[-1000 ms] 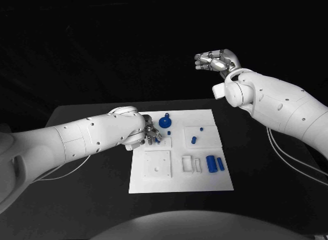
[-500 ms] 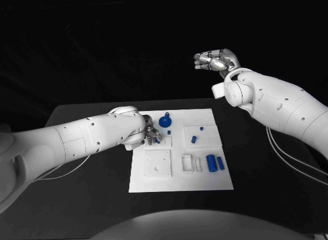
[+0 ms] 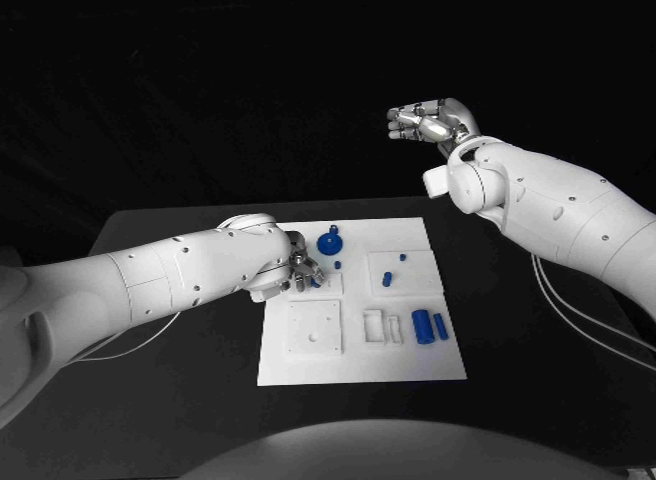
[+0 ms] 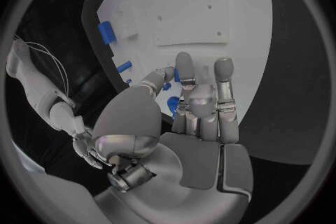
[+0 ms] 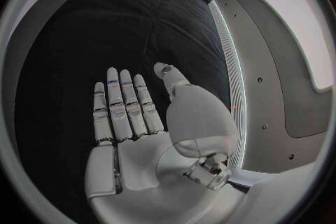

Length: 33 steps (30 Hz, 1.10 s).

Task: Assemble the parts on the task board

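We see the left hand with fingers closed, holding a small blue part, over the white board's left edge beside a blue knob, while the right hand hangs raised, fingers straight, holding nothing.

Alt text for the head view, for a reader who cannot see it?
The left hand hovers over the white task board's upper left, beside a round blue part. The right hand is raised beyond the black table, holding nothing.
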Available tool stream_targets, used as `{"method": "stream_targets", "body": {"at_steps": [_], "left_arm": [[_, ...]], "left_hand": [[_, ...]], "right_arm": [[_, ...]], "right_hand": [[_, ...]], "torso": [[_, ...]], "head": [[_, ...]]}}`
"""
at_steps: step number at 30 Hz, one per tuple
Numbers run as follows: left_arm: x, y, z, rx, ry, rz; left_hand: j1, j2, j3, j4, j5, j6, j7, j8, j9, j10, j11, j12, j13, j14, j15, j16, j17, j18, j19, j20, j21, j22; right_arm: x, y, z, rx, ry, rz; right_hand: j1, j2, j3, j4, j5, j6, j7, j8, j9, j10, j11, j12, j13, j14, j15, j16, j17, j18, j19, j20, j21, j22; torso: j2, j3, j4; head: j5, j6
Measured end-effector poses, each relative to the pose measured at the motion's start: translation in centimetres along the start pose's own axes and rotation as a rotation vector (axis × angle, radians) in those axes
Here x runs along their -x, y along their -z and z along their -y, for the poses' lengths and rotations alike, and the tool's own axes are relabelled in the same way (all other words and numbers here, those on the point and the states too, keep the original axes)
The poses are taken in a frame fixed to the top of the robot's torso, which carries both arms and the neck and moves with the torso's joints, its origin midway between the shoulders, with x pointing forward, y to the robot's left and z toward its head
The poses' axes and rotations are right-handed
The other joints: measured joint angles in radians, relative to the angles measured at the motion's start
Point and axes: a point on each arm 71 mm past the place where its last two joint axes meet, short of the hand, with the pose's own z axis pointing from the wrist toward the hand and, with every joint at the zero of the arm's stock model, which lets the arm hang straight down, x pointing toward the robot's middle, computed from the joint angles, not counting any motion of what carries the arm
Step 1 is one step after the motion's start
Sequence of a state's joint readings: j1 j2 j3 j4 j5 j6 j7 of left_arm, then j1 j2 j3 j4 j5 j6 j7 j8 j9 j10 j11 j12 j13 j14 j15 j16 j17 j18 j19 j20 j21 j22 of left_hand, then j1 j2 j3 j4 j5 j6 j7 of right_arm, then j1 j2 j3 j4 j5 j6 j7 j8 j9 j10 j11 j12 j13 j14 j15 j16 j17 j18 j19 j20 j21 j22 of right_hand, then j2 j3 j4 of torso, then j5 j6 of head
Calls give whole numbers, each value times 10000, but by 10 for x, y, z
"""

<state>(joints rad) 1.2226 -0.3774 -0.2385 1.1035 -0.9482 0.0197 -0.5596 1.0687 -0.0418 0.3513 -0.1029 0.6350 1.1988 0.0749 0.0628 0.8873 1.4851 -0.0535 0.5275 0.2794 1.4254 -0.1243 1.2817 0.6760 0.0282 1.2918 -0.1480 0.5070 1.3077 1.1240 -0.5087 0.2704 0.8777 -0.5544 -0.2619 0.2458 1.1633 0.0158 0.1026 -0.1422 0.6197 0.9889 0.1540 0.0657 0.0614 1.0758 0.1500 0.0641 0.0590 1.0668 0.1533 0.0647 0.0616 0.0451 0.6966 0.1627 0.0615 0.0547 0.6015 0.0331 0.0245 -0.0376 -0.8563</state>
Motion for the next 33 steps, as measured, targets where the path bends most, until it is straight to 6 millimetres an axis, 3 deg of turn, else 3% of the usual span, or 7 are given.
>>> {"method": "stream_targets", "body": {"at_steps": [33], "left_arm": [[1, -2, -1, 94, -117, -108]], "left_hand": [[0, 0, 0, 0, -48, 0, 0, 23, 14, 0, 1, 0, 18, 4, 32, 0, -34, -55, 0, 0, 0, -3]], "right_arm": [[0, 0, 0, -13, -15, -11]], "right_hand": [[0, 0, 151, 15, 116, 1, -1, 0, 0, 0, 0, 0, 0, 0, 0, 0, 0, 0, 1, 0, 0, 1]], "torso": [[5, 1, -4]], "head": [[-16, -48]]}}
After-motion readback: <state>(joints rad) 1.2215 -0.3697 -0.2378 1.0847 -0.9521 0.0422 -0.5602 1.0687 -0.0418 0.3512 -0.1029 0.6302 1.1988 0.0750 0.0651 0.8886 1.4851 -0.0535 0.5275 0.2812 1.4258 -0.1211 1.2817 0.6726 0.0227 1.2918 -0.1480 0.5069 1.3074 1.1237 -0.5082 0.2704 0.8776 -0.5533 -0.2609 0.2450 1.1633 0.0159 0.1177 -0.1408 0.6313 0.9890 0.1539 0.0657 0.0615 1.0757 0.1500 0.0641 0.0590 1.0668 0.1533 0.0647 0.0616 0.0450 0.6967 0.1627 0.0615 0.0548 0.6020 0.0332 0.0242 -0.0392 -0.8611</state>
